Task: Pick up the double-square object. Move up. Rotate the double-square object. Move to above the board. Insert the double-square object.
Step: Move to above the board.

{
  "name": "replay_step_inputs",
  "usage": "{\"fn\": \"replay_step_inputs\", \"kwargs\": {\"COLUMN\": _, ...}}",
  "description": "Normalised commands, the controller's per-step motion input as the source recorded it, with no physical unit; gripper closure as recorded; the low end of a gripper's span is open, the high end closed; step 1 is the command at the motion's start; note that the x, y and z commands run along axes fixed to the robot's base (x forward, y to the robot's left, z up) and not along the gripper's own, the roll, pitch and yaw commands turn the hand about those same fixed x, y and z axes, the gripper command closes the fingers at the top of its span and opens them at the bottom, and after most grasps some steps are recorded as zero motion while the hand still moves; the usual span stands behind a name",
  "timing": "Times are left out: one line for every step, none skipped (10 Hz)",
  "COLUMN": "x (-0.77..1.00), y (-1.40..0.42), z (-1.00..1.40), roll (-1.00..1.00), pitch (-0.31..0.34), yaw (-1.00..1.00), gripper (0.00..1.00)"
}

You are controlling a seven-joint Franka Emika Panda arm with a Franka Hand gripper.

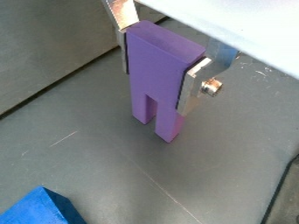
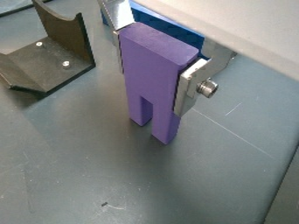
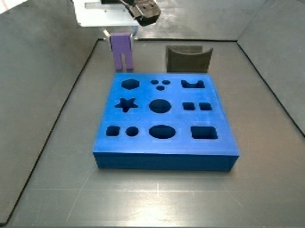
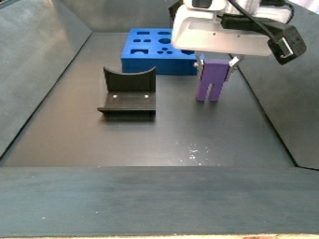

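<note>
My fingers (image 2: 117,39) grip the purple block (image 2: 155,83) near its top, upright on the tabletop (image 2: 70,166) at upper left of the side view; it looks light, rigid, slick plastic.

Lavender double-square object (image 2: 149,80), bright-blue board (image 3: 165,116), dark fixture (image 4: 127,92)

the end effector (image 2: 158,72) is showing flat silver finger plates (image 2: 193,80), a round screw, and a white housing carrying black camera modules.

The hand (image 2: 160,59) – brushed silver metal fingers – grips the double-square object (image 2: 153,86), matt smooth plastic.
</note>
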Motion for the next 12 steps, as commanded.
{"fn": "replay_step_inputs", "kwargs": {"x": -0.35, "y": 0.12, "z": 1.0, "roll": -0.08, "pitch": -0.092, "yaw": -0.07, "gripper": 1.0}}
{"fn": "replay_step_inputs", "kwargs": {"x": -0.33, "y": 0.11, "z": 1.0, "roll": -0.09, "pitch": -0.09, "yaw": -0.06, "gripper": 1.0}}
{"fn": "replay_step_inputs", "kwargs": {"x": -0.3, "y": 0.11, "z": 1.0, "roll": -0.12, "pitch": -0.056, "yaw": -0.05, "gripper": 1.0}}
{"fn": "replay_step_inputs", "kwargs": {"x": -0.29, "y": 0.1, "z": 1.0, "roll": -0.13, "pitch": -0.027, "yaw": -0.04, "gripper": 1.0}}
{"fn": "replay_step_inputs", "kwargs": {"x": -0.26, "y": 0.1, "z": 1.0, "roll": -0.15, "pitch": 0.01, "yaw": -0.04, "gripper": 1.0}}
{"fn": "replay_step_inputs", "kwargs": {"x": -0.25, "y": 0.1, "z": 1.0, "roll": -0.17, "pitch": 0.021, "yaw": -0.04, "gripper": 1.0}}
{"fn": "replay_step_inputs", "kwargs": {"x": -0.24, "y": 0.09, "z": 1.0, "roll": -0.18, "pitch": 0.015, "yaw": -0.04, "gripper": 1.0}}
{"fn": "replay_step_inputs", "kwargs": {"x": -0.22, "y": 0.09, "z": 1.0, "roll": -0.18, "pitch": 0.006, "yaw": -0.04, "gripper": 1.0}}
{"fn": "replay_step_inputs", "kwargs": {"x": -0.21, "y": 0.08, "z": 1.0, "roll": -0.19, "pitch": 0.001, "yaw": -0.04, "gripper": 1.0}}
{"fn": "replay_step_inputs", "kwargs": {"x": -0.2, "y": 0.08, "z": 1.0, "roll": -0.2, "pitch": -0.003, "yaw": -0.04, "gripper": 1.0}}
{"fn": "replay_step_inputs", "kwargs": {"x": -0.18, "y": 0.07, "z": 1.0, "roll": -0.21, "pitch": -0.006, "yaw": -0.04, "gripper": 1.0}}
{"fn": "replay_step_inputs", "kwargs": {"x": -0.17, "y": 0.06, "z": 1.0, "roll": -0.21, "pitch": -0.01, "yaw": -0.04, "gripper": 1.0}}
